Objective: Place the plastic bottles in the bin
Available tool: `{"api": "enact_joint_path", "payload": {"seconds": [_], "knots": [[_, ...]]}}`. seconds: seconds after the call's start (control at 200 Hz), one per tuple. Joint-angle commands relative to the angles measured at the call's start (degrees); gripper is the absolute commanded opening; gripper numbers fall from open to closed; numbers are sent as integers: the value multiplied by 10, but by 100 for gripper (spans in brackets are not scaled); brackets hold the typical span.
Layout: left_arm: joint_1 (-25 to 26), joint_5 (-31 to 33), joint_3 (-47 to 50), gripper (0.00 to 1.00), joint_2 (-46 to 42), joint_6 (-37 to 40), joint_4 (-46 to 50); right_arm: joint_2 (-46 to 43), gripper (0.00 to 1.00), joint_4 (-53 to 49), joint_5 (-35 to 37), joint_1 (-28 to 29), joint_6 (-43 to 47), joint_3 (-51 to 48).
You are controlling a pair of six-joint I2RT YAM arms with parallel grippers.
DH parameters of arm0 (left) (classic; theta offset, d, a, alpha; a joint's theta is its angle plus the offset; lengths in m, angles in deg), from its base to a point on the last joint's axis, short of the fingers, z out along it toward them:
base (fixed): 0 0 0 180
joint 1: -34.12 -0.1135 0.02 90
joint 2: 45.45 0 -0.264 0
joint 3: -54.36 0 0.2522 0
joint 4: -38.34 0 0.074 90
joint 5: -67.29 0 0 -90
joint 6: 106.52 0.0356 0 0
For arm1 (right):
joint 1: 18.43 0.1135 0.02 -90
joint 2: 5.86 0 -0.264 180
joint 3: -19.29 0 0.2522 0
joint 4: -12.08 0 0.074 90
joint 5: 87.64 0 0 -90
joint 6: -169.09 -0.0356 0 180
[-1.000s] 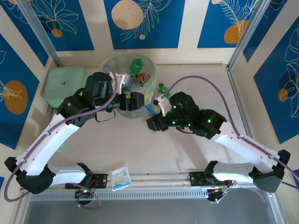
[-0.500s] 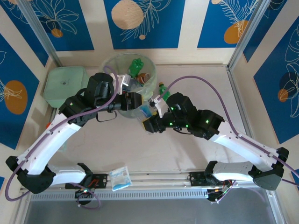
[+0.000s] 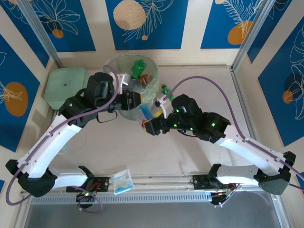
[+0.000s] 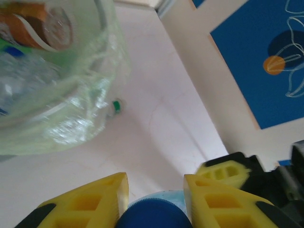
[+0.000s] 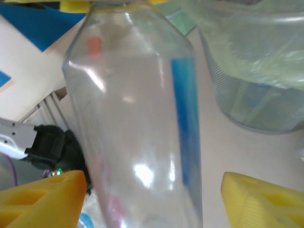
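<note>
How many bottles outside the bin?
2. A clear blue-labelled bottle in the left gripper beside the bin; a green-capped bottle on the table right of it. More may be hidden.

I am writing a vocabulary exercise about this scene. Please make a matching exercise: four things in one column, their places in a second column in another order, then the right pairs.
1. clear bottle
2. flat sachet
3. square lidded box
4. small green bottle

A. left of the bin
B. at the near edge of the table
C. cap held in the left gripper
D. on the table, right of the bin

Pairs: 1-C, 2-B, 3-A, 4-D
</note>
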Motion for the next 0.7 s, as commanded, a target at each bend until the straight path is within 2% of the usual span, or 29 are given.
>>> {"api": "enact_joint_path", "payload": {"seconds": [0.0, 0.175, 0.355, 0.55, 0.695], "knots": [[-22, 72, -77, 0, -4, 59, 23, -31, 75, -23, 76, -24, -37, 4], [-60, 148, -169, 0, 17, 114, 21, -53, 74, -50, 114, -43, -93, -12], [-91, 211, -145, 0, 25, 143, -65, -91, 73, -28, 115, -44, -119, -59], [-134, 212, -88, 0, 57, 153, -210, -101, 73, -17, 98, -43, -128, -83], [-164, 208, -99, 0, 118, 157, -263, -104, 72, -5, 86, -43, -134, -103]]}}
